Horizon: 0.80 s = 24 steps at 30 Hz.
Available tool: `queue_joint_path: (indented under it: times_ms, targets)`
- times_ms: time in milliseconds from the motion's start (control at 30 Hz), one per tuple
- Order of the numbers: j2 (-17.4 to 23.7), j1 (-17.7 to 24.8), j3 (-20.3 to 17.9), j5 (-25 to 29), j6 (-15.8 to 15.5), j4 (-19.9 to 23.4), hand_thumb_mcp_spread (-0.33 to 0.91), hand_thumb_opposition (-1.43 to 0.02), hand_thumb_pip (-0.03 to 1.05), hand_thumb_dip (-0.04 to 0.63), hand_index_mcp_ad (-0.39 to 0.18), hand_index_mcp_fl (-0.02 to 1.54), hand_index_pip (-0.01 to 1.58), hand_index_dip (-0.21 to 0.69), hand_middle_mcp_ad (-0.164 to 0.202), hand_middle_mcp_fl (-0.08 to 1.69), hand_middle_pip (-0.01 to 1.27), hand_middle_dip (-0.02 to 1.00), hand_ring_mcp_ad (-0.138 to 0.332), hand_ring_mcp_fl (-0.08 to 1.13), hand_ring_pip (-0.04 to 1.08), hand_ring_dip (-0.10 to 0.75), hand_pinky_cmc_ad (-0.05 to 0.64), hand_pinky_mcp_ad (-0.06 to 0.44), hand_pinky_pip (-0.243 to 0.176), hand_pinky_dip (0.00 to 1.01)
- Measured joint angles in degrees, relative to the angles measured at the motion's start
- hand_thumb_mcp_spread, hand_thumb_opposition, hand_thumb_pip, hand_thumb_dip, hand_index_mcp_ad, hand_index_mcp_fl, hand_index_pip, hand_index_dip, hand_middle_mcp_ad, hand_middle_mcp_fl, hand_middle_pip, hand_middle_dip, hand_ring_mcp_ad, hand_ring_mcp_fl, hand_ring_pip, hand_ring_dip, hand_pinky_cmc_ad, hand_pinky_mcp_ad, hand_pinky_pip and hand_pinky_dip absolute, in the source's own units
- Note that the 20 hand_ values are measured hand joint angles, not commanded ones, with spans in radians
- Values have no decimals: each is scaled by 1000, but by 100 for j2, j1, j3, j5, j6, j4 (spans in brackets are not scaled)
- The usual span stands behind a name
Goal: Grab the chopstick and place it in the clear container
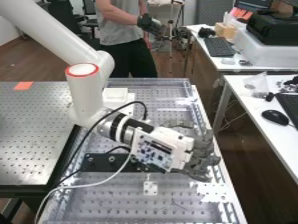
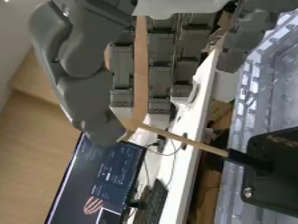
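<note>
The hand (image 1: 197,159) is over the right side of the bench in the high view. In the wrist view the hand (image 2: 73,65) has its fingers straight and side by side, with the thumb opposite them. A thin wooden chopstick (image 2: 189,142) slants past the fingertips; one end lies close to the thumb tip, the other meets a black rod-like piece beside a black plate (image 2: 276,172). No finger is curled round the chopstick. A pale box (image 1: 116,95) stands behind the arm; whether it is the clear container I cannot tell.
The black plate (image 1: 105,162) with round fittings lies across the perforated bench (image 1: 199,207) below the arm. A small white block (image 1: 150,188) sits nearer the front. Cables loop beside the wrist. Desks with a keyboard and a mouse (image 1: 275,117) stand to the right.
</note>
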Motion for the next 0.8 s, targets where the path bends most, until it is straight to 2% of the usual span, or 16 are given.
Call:
queue_joint_path:
  times_ms: [167, 200, 333, 767, 800]
  targets:
    - [-14, 7, 29, -26, -18, -33, 565, -838, 574, 356, -140, 276, 1285, 188, 45, 522, 552, 737, 5, 410, 79, 461, 258, 229, 33, 178]
    - [-19, 7, 35, -36, -25, -47, 567, -841, 562, 356, -141, 269, 1276, 188, 30, 545, 552, 737, -3, 410, 79, 461, 258, 230, 33, 176]
    - [-27, 6, 46, -28, -45, -50, 564, -841, 532, 354, -143, 321, 1253, 188, 28, 557, 552, 737, -5, 412, 80, 461, 260, 230, 33, 176]
    - [-59, 3, 127, 53, -123, -96, 567, -841, 532, 354, -141, 290, 1197, 187, 28, 597, 550, 737, -10, 443, 75, 464, 260, 230, 33, 178]
    - [-66, 4, 143, 79, -126, -107, 567, -841, 532, 354, -141, 290, 1194, 187, 24, 600, 555, 737, -7, 443, 79, 464, 279, 230, 33, 178]
